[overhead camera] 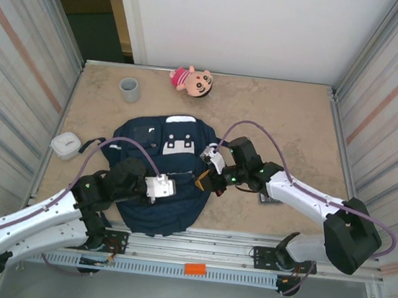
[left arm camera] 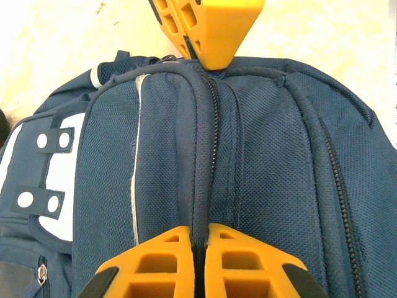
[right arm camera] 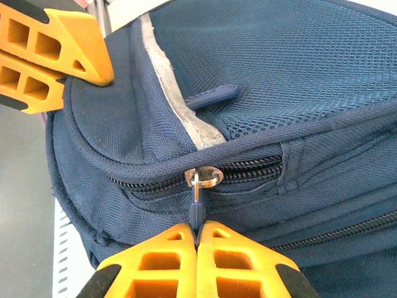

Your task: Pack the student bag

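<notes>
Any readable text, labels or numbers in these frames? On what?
None can be read.
Backpack: plain white stripes and a white patch with holes, no lettering.
Doll, cup, white box: no marks visible.
Orange tag: too small to tell.

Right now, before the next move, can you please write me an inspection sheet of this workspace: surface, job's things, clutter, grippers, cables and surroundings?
Surface: beige table, bare on its right part.
Job's things: student bag, navy, lying at the near middle.
Clutter: grey cup upright at far left; pink doll at the far edge; white box left of the bag.
Grippers: left gripper shut, pinching the bag's seam; right gripper shut on the zipper pull.
Cables: left cable and right cable, purple, loop above the arms; no snag seen.
Surroundings: ribbed metal walls on both sides; white wall behind.
</notes>
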Controlling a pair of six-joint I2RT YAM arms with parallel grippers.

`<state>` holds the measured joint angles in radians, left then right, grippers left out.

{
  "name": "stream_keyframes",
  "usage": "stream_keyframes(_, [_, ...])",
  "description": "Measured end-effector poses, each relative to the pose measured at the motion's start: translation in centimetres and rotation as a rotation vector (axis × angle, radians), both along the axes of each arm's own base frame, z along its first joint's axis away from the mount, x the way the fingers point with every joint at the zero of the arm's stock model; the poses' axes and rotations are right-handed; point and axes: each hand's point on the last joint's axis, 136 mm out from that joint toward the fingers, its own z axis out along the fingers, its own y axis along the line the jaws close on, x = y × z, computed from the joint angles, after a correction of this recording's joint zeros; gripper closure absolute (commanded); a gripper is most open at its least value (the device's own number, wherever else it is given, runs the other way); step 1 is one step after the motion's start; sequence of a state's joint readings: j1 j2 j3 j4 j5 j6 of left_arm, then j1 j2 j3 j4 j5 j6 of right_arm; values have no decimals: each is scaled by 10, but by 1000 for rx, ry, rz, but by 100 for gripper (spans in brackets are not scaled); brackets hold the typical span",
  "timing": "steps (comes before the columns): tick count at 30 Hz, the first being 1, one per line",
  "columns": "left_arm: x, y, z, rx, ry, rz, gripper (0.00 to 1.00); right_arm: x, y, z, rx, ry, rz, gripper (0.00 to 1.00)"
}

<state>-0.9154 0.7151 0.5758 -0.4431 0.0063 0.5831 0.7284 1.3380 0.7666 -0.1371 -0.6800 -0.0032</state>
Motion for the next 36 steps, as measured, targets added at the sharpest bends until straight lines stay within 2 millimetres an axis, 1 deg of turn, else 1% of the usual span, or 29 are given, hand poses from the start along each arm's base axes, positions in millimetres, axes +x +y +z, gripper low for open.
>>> stream_keyframes(8, [10,-2,-3,-9,19,66,100,-1,-3,4,21,2,-30,100])
stream_keyframes(14, [12,-4,-10,0,46,87,100,-6,-2,-3,-6,19,-53,100])
stream_keyframes(19, [13,-5,-11,-3,52,91,100,-5,-1,-5,-18,33,-84,100])
stream_keyframes(21, [13,-5,-10,-6,51,90,100,-3,-2,-5,-21,39,-102,91])
stream_keyframes(23, [13,-6,-8,-16,48,85,100,-1,-1,-5,-20,39,-113,85])
stream_keyframes(24, [13,-7,-6,-24,45,83,100,0,-1,-4,-15,42,-118,84])
stream_keyframes(28, [13,-9,0,-50,32,76,100,3,3,-3,2,38,-117,86])
stream_keyframes(29, [13,-9,1,-52,31,76,100,4,3,-3,6,40,-115,91])
stream_keyframes(30, [12,-9,2,-55,29,76,100,5,3,-2,10,46,-118,98])
stream_keyframes(31, [12,-9,3,-58,26,76,100,6,2,-2,14,50,-123,100])
stream_keyframes(36, [16,-7,5,-59,10,94,100,14,-3,2,32,63,-141,100])
